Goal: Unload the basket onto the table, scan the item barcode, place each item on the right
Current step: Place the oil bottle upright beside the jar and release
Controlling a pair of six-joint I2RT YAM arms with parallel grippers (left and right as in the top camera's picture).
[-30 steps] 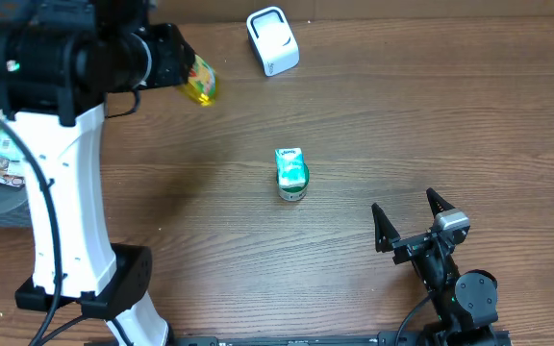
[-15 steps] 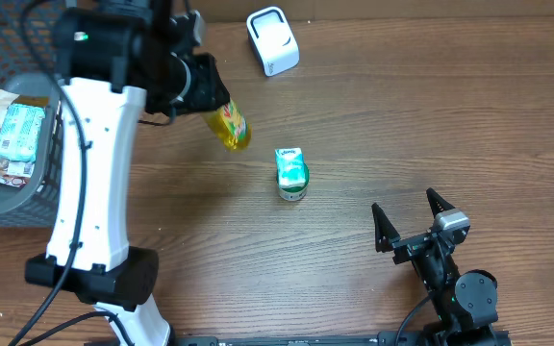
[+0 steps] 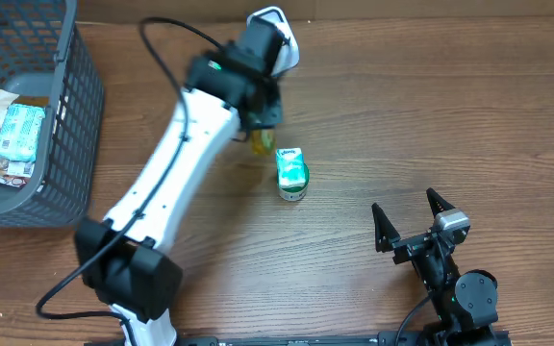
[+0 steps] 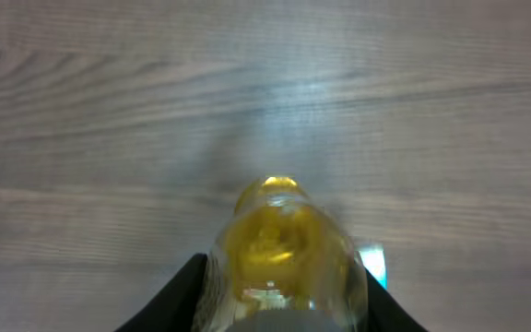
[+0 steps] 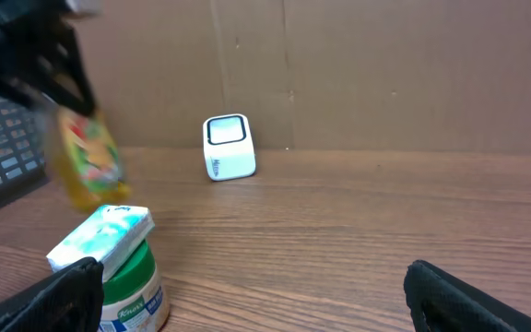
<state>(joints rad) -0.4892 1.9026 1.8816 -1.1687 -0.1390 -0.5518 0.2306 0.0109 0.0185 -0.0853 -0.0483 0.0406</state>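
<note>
A yellow bottle hangs in my left gripper, which is shut on it just in front of the white scanner. In the left wrist view the bottle fills the gap between the black fingers, pointing away over the wood. The right wrist view shows the bottle tilted, left of the scanner. My right gripper rests at the front right, open with nothing between its fingers.
A green-lidded jar with a teal packet on top stands just right of the bottle. A grey wire basket holding packets sits at the left edge. A cardboard wall backs the table.
My left arm has swung right and down, carrying the yellow bottle from above the basket area to beside the jar, in front of the scanner. The right arm has not moved.
</note>
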